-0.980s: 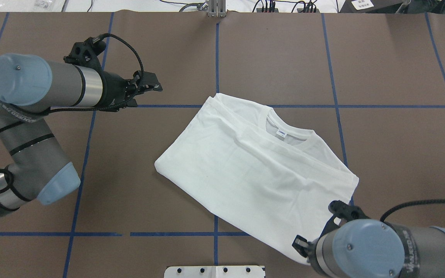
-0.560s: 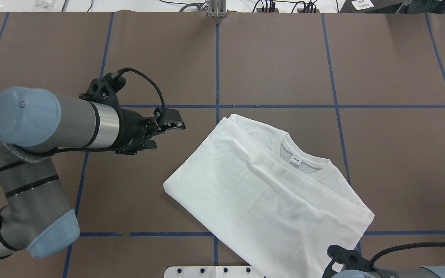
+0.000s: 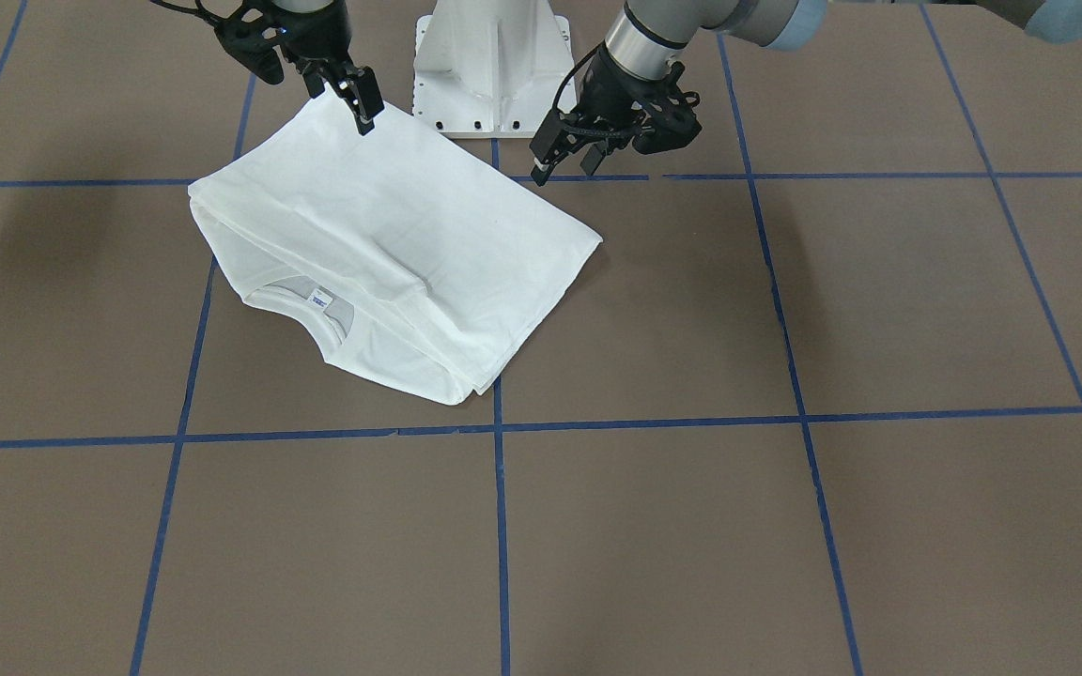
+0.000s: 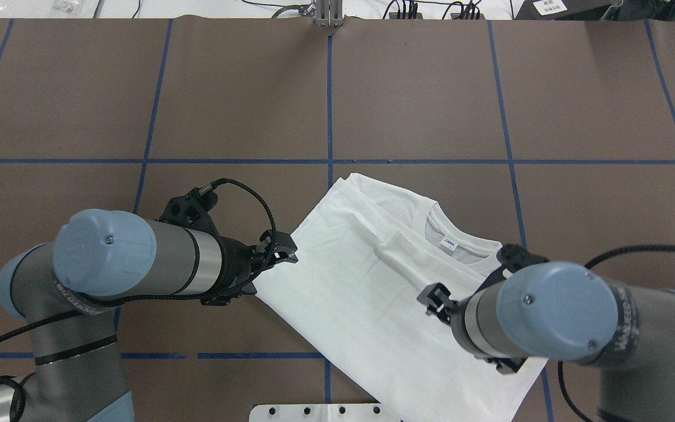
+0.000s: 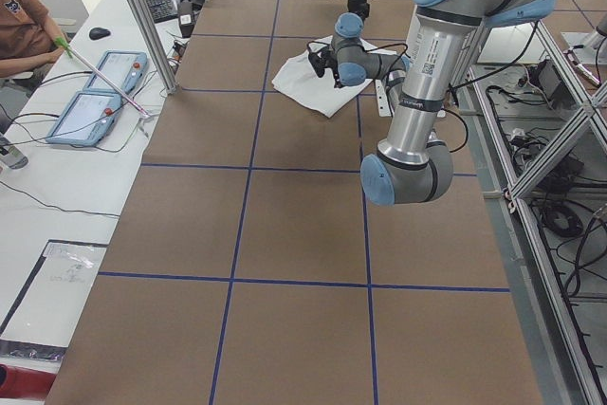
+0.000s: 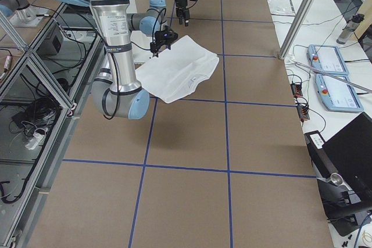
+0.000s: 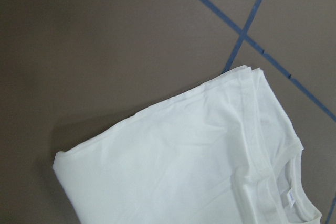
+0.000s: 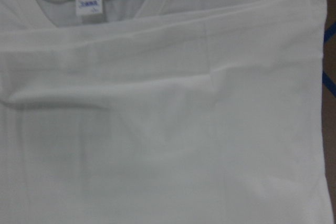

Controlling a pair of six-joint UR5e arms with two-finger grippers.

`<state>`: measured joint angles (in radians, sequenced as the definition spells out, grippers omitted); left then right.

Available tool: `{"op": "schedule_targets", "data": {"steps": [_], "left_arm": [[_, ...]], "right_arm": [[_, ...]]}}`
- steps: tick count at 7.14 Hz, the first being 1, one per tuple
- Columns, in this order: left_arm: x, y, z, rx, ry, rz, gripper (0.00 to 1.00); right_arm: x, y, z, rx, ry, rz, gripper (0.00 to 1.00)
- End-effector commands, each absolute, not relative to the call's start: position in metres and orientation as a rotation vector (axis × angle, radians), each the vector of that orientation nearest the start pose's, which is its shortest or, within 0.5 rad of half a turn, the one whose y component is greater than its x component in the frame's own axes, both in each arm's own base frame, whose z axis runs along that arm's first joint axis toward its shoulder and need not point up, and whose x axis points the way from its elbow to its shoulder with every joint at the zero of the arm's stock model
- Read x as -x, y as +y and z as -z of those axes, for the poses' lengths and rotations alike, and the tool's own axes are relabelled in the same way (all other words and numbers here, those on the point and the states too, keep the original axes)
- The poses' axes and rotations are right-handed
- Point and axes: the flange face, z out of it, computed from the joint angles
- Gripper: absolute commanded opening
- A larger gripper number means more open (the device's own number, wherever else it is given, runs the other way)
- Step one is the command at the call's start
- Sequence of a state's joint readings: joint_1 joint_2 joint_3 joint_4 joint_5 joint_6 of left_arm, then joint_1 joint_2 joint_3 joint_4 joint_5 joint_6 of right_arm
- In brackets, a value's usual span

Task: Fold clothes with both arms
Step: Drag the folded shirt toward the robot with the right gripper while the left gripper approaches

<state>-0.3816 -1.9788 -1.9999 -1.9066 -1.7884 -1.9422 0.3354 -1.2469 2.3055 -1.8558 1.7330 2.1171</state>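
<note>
The clothes are one white shirt (image 4: pixel 367 293), folded and lying flat at a slant on the brown table, collar and neck label (image 4: pixel 449 245) facing up. In the front-facing view the shirt (image 3: pixel 391 225) lies just before the pedestal. My left gripper (image 4: pixel 283 251) hovers open beside the shirt's left corner, holding nothing. The front-facing view shows the left gripper (image 3: pixel 562 167) just off the shirt's edge. My right gripper (image 4: pixel 434 302) hangs open above the shirt's middle and grips no cloth. It shows as the right gripper (image 3: pixel 364 111) near the shirt's corner by the base. Both wrist views show flat shirt.
The white pedestal base (image 3: pixel 494 66) stands right behind the shirt's near-robot edge. Blue tape lines (image 4: pixel 329 105) grid the brown table (image 4: pixel 79 88). Beyond the table's far edge a desk holds tablets (image 5: pixel 95 92), with a person (image 5: pixel 19 21) seated there.
The shirt first slid toward the robot and rightward, then stayed put. My left arm swung from the far left to the shirt's left corner. My right arm came back over the shirt.
</note>
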Motion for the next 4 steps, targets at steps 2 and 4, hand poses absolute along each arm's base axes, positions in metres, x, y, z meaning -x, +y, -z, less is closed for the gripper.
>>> {"op": "schedule_targets", "data": {"steps": [2,4], "left_arm": [[-0.531,-0.318,-0.265,0.206,1.037,0.555,0.8],[-0.542,-0.318,-0.281,0.21,0.999,0.557,0.66]], "right_arm": [[0.379,-0.384,-0.221,0.077,-0.876,-0.876,1.0],[0.381,-0.401,-0.228,0.065,-0.883,-0.895,1.0]]}}
